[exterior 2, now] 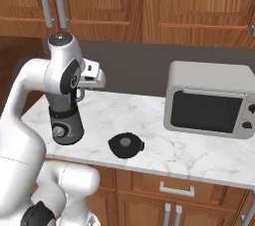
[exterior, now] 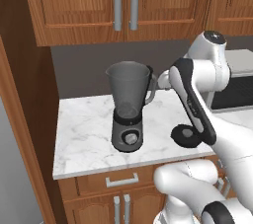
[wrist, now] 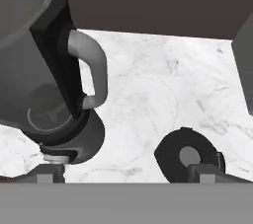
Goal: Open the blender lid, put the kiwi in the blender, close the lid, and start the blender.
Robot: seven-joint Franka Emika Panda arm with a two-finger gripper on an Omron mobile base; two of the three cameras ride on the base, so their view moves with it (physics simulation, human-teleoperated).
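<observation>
Gripper [wrist: 126, 172] open, jaws wide apart, nothing between them. Finger tips [wrist: 49, 172] sit far apart at the bottom of the hand view, one on each side.

Blender [exterior: 128, 107] stands on the marble counter [exterior: 84, 134], jar uncovered. In the hand view it is beside and beyond the finger tip on the left of that picture: jar wall, dark handle mount and grey handle loop [wrist: 94, 70] fill the upper left, base and silver knob [wrist: 55, 158] just above that tip. No contact visible.

Blender lid [exterior 2: 126, 145] lies flat on the counter, off the jar, between the blender and the toaster oven [exterior 2: 209, 100], nearer the front edge. In the hand view the lid [wrist: 185, 155] is just beyond the finger tip on the right of that picture, partly overlapped by it; touching or not, can't tell.

Something faint shows through the smoky jar bottom [wrist: 47, 104]; can't tell if it's the kiwi.

From the base views the hand hangs above counter level, just beside the jar on its handle side, behind the forearm [exterior: 195, 104].
</observation>
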